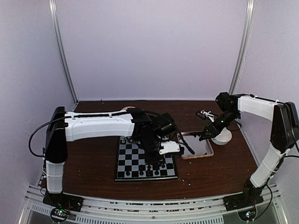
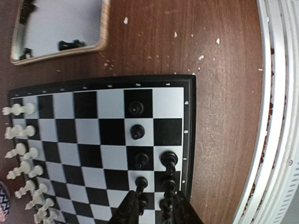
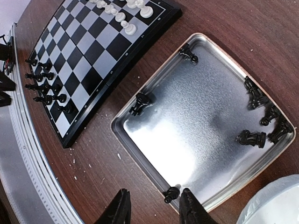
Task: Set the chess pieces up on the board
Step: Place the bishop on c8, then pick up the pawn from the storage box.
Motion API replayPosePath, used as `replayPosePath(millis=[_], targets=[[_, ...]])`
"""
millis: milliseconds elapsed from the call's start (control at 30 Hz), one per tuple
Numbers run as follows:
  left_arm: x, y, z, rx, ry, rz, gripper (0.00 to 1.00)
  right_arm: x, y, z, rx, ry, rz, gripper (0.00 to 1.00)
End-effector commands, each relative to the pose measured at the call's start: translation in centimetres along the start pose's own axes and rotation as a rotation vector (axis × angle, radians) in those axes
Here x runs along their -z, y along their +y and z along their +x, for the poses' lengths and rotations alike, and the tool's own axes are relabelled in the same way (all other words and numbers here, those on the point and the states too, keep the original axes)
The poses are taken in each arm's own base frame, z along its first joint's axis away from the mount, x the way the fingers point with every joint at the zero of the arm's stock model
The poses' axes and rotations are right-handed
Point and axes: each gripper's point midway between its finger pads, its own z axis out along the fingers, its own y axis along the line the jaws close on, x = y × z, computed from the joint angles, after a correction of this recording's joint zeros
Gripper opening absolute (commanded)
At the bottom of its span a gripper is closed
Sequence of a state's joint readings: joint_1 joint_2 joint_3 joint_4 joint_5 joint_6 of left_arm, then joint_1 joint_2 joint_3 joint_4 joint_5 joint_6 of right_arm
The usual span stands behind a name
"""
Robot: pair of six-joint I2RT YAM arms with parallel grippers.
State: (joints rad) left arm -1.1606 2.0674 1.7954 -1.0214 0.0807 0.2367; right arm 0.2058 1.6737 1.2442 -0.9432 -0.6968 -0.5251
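Bare middle squares of the board [image 2: 112,130], black pieces [image 2: 137,131] and white pieces [image 2: 16,133] at opposite edges.

We are working with evenly lit frames; soft light is falling from above. In the overhead view the walls are taking on a violet cast and fine detail is softening. The metal tray [image 3: 187,140] is throwing bright glare, and the white pieces [image 3: 130,29] are washing out. Both wrist views are bending straight lines: the board [image 2: 189,121] and the rail [image 2: 275,116] are curving. The right gripper [image 3: 154,193] is appearing slightly soft.
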Motion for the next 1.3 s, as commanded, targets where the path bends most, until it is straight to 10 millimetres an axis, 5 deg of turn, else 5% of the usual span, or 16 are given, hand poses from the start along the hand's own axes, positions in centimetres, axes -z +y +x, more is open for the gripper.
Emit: replayPosePath(millis=[0,133,267,467,800,1267], targets=[[8.2,2.2,-2.6,-0.001,-0.187,-0.171,0.27,2.0,-0.6,0.9,0.053,0.029,0.114,0.37],[13.0,5.9,-2.4,0.116,-0.345,-0.284,0.29,2.6,-0.5,2.3,0.076,0.077,0.162,0.37],[16.5,11.0,0.1,0.296,-0.486,-0.358,0.37,1.9,0.1,3.5,0.095,0.122,0.169,0.37],[18.1,17.5,5.7,0.523,-0.595,-0.465,0.39,-0.7,0.9,6.0,0.188,0.26,0.202,0.36],[17.6,17.8,7.2,0.529,-0.595,-0.509,0.39,-3.6,0.0,6.5,0.221,0.358,0.247,0.32],[17.1,17.7,7.0,0.527,-0.593,-0.486,0.39,-4.5,-2.4,5.7,0.185,0.397,0.332,0.26]])
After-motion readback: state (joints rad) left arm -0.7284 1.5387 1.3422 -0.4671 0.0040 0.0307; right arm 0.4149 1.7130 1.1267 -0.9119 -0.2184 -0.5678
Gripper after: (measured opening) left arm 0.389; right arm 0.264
